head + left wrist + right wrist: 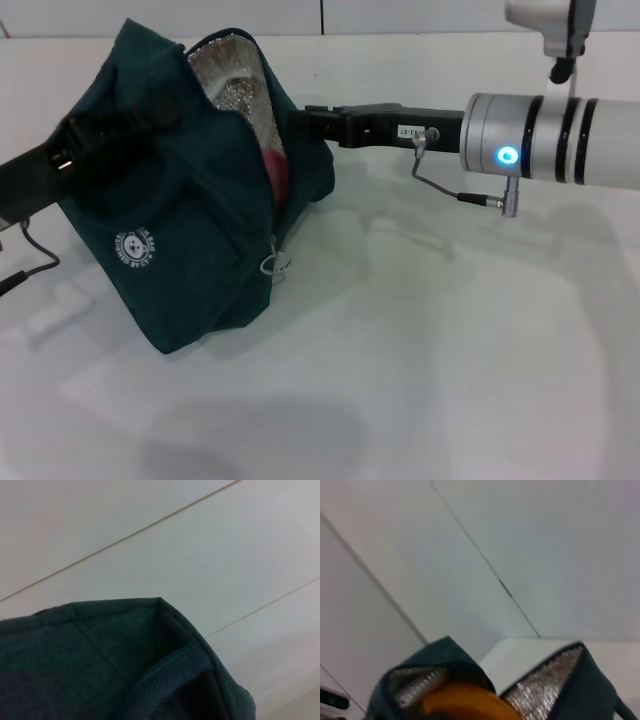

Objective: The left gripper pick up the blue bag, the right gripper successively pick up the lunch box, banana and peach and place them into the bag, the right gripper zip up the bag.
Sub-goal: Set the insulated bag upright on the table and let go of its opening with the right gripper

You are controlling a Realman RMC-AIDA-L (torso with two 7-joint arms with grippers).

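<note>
The blue bag [170, 230] sat tilted on the white table [450, 380], over toward nine o'clock from the middle of the head view, its mouth gaping toward one o'clock so that the silver quilted lining [232, 80] showed. The left gripper [75, 150] came in from nine o'clock and met the bag at its upper edge near a dark strap; it seemed to be holding the fabric up, though I could not tell how its fingers stood, since the cloth hid them. The right gripper [300, 122] reached across from three o'clock, its black end pushed up against the open mouth; whether the claw was spread or closed, or carrying anything, I could not tell.

Inside the opening a pink round shape showed, very likely the peach [277, 172]. From the right wrist view an orange-yellow curve lay between the flaps of lining, which I took for the banana [465, 702] (the lunch box was nowhere to be seen, on the table or otherwise, so presumably it lay deeper in). The ring zip pull [274, 264] hung down at the bag's front corner, around six o'clock of the opening.

By my reckoning the packing was finished or nearly so. What remained was for the right arm to come clear of the mouth, find that ring and draw the zip shut.
</note>
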